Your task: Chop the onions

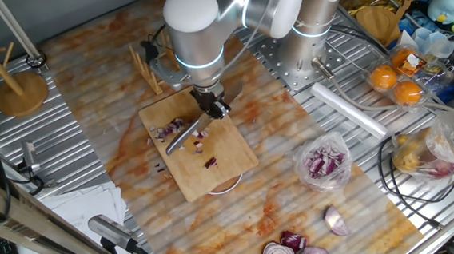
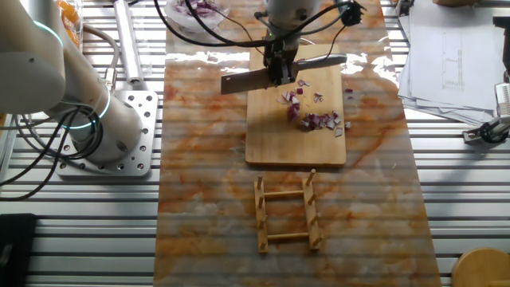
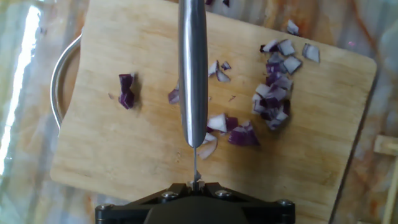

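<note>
The onions (image 3: 273, 93) are small purple and white diced bits scattered on a wooden cutting board (image 3: 124, 149). Most lie in a pile right of the knife handle, with one dark piece (image 3: 126, 91) alone on the left. My gripper (image 3: 196, 183) is shut on a knife (image 3: 193, 74), seen edge-on, with its handle over the bits at the board's middle. From the side, the gripper (image 1: 213, 105) holds the knife (image 1: 183, 136) roughly level above the board (image 1: 221, 155) beside the onions (image 1: 166, 131). From the other side, the gripper (image 2: 280, 70), knife (image 2: 239, 80) and onions (image 2: 319, 119) show on the board (image 2: 279, 147).
A curved metal handle sticks out from the board's end. A clear bag of chopped onion (image 1: 323, 162) and larger onion halves (image 1: 296, 250) lie near the front right. A wooden rack (image 2: 287, 215) stands beside the board. Oranges (image 1: 396, 83), cables and papers (image 2: 450, 48) line the edges.
</note>
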